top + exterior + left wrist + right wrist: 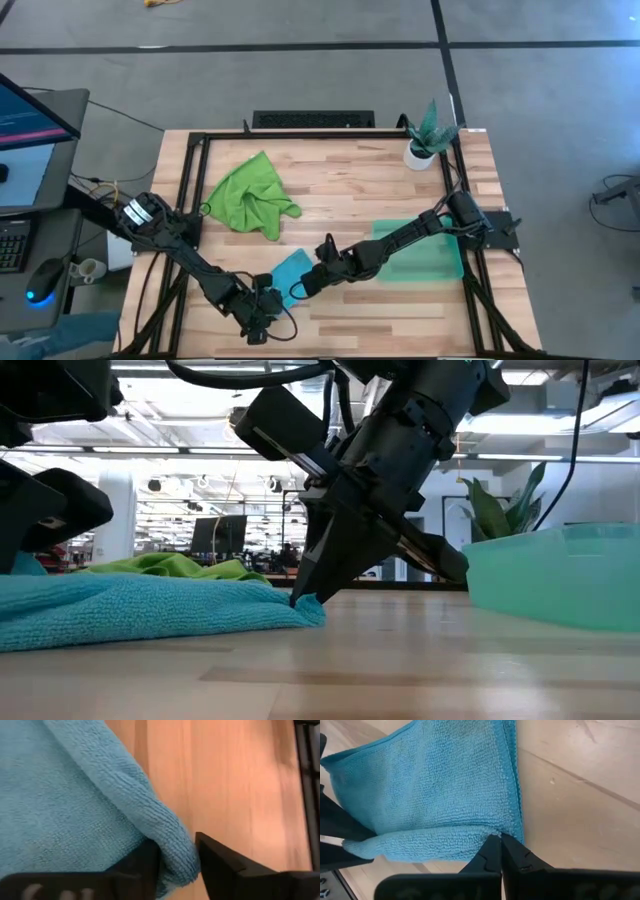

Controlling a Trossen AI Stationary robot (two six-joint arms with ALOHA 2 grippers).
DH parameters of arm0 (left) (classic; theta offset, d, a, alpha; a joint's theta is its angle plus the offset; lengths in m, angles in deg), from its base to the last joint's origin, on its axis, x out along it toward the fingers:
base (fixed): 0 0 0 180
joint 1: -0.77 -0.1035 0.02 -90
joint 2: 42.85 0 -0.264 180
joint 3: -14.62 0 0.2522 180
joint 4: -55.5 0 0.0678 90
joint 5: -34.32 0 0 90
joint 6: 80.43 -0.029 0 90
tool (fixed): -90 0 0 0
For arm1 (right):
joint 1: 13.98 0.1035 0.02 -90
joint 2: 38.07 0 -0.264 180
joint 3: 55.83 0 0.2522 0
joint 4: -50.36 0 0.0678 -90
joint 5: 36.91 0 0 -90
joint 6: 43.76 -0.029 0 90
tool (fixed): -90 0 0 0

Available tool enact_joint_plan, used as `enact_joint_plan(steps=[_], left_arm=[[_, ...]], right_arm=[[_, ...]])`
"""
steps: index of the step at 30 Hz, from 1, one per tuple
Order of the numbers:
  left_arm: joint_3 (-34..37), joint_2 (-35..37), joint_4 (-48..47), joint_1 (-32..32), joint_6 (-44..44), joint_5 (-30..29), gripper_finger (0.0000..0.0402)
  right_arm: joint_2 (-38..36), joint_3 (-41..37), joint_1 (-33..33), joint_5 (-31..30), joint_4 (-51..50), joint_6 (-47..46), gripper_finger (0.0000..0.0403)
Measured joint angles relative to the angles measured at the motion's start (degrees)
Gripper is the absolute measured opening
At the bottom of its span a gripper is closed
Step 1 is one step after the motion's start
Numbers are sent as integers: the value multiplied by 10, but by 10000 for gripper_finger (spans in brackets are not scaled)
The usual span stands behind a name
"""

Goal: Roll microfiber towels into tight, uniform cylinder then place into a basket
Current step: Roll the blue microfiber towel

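1. The blue towel [288, 272] lies near the table's [340, 190] front edge, partly folded and not yet a cylinder; the green towel [250, 193] sits crumpled toward the back left corner; the basket [440, 262] stands by the right edge with no towel in it.
2. The right hand [500, 839] is pressed closed, its tips pinching the blue towel's folded edge against the wood.
3. The left hand [176, 854], close to the front edge, has its fingers parted a little, with a fold of the blue towel between them; whether they grip it I cannot tell.
4. Risk: if the left hand lets go while the right one pulls, the fold could spring open and the roll would turn out loose and uneven.
5. Risk: a pinch on only a thin edge may slip; the cloth would then drag instead of rolling.
6. Risk: the two hands work close together over the cloth, so they could bump.
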Motion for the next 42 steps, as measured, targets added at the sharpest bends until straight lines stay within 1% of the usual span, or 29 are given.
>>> enact_joint_plan(steps=[2, 4, 6, 8, 10, 12, 14, 17, 19, 22, 24, 27, 31, 33, 37, 42], left_arm=[[-1, 1, -1, -5, 0, 20, 145], [-8, 0, -15, -6, 0, 20, 155], [-18, 6, -50, -5, -5, 16, 159], [-31, 16, -103, -1, -4, -3, 160], [-47, 33, -151, 7, 2, -36, 160], [-59, 50, -186, 16, 8, -68, 160], [-62, 63, -208, 26, 17, -86, 160], [-64, 78, -202, 41, 22, -111, 160], [-64, 79, -189, 52, 17, -150, 160], [-52, 74, -117, 63, -20, -216, 160], [-44, 67, -70, 63, -53, -233, 158], [-32, 47, -7, 54, -88, -236, 149], [-23, 22, -3, 38, -86, -240, 135], [-18, 19, -28, 29, -66, -246, 130], [-18, 14, -78, 22, 2, -257, 124], [-18, 13, -102, 32, 65, -228, 121]], right_arm=[[0, 0, 0, 0, 0, 0, 9], [0, 0, 0, 0, 0, 1, 9], [0, 0, 0, 0, 0, 1, 10], [0, 0, 0, 0, 0, 1, 11], [0, 0, 0, 0, -1, 2, 10], [0, 0, 0, 0, -2, 5, 9], [0, 0, 0, -1, -2, 6, 9], [0, 0, 0, -1, -3, 6, 11], [0, 0, 0, -1, -3, 6, 11], [1, 0, 0, -1, -4, 7, 9], [1, 0, 0, -1, -4, 7, 9], [1, 0, 0, -1, -6, 7, 11], [1, 0, 0, -1, -7, 8, 10], [1, 0, 0, -1, -7, 8, 9], [1, 0, 1, -2, -7, 8, 12], [1, 0, 3, -2, -8, 8, 10]])
